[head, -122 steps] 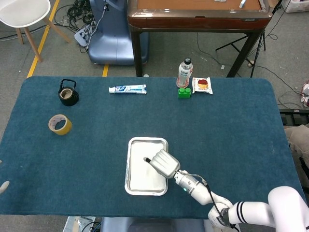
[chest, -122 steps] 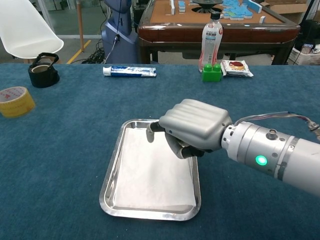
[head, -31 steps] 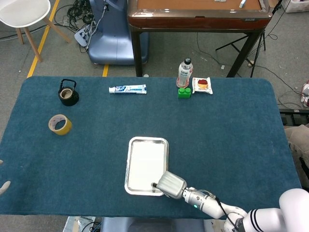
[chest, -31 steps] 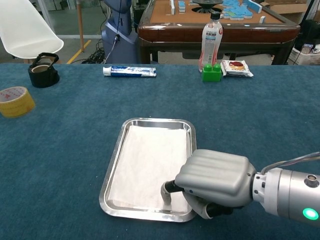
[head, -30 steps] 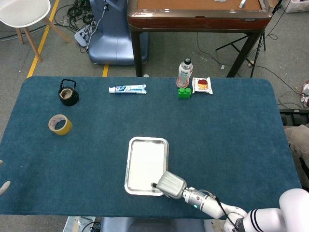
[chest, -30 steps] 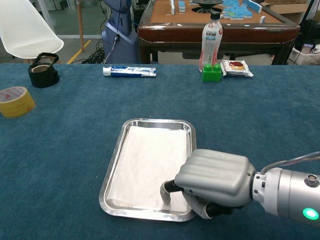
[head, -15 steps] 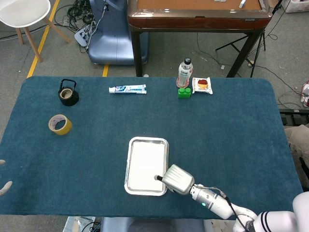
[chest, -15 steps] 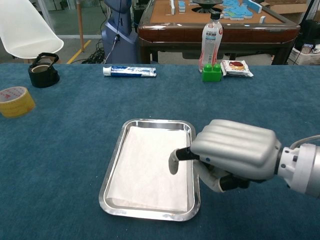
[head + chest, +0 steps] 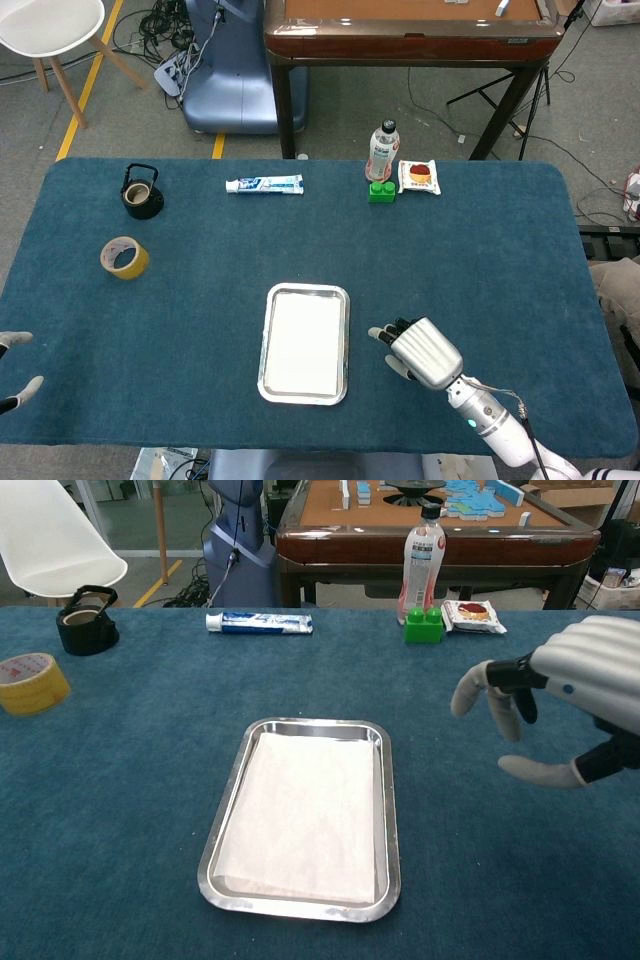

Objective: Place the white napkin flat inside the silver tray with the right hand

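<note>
While napkin (image 9: 305, 815) lies in tray (image 9: 390, 825), right robot hand (image 9: 560, 705) raised, fingers spread

White napkin (image 9: 304, 342) lies flat inside silver tray (image 9: 263, 378).

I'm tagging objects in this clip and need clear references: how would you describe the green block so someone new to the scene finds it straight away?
Start at the blue table and look along its far edge, right of centre, where three small items cluster. The green block sits just in front of the upright drink bottle, with a wrapped snack to its right. It is the only green thing on the table, low and studded on top.
</note>
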Action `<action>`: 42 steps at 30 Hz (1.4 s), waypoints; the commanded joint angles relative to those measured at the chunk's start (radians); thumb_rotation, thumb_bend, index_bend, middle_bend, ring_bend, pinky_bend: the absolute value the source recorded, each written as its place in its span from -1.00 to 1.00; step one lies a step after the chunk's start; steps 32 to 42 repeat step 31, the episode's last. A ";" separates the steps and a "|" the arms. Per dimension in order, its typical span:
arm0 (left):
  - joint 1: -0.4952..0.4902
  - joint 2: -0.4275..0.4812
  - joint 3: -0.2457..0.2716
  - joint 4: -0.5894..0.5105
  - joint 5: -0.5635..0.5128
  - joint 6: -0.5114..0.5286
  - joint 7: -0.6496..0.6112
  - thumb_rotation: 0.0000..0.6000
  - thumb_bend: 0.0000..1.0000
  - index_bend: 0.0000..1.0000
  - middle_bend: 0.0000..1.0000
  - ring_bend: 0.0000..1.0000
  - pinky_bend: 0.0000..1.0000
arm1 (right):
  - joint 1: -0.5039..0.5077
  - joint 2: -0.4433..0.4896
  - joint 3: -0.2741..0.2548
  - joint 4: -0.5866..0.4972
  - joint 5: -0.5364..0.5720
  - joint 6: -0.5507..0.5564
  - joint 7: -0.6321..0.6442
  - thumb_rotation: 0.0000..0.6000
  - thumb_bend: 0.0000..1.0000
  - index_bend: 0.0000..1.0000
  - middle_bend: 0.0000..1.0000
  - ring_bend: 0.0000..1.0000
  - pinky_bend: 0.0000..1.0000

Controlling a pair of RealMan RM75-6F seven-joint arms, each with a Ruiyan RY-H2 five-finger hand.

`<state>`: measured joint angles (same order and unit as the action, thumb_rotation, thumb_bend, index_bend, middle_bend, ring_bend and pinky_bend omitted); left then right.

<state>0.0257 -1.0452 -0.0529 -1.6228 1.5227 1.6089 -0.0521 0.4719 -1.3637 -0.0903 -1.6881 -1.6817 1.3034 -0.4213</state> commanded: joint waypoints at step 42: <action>-0.045 -0.090 0.042 0.054 0.123 0.000 0.047 1.00 -0.66 -0.31 -0.28 -0.39 -0.01 | -0.279 0.085 0.077 0.157 0.100 0.248 0.326 1.00 -0.33 -0.30 0.06 -0.15 0.00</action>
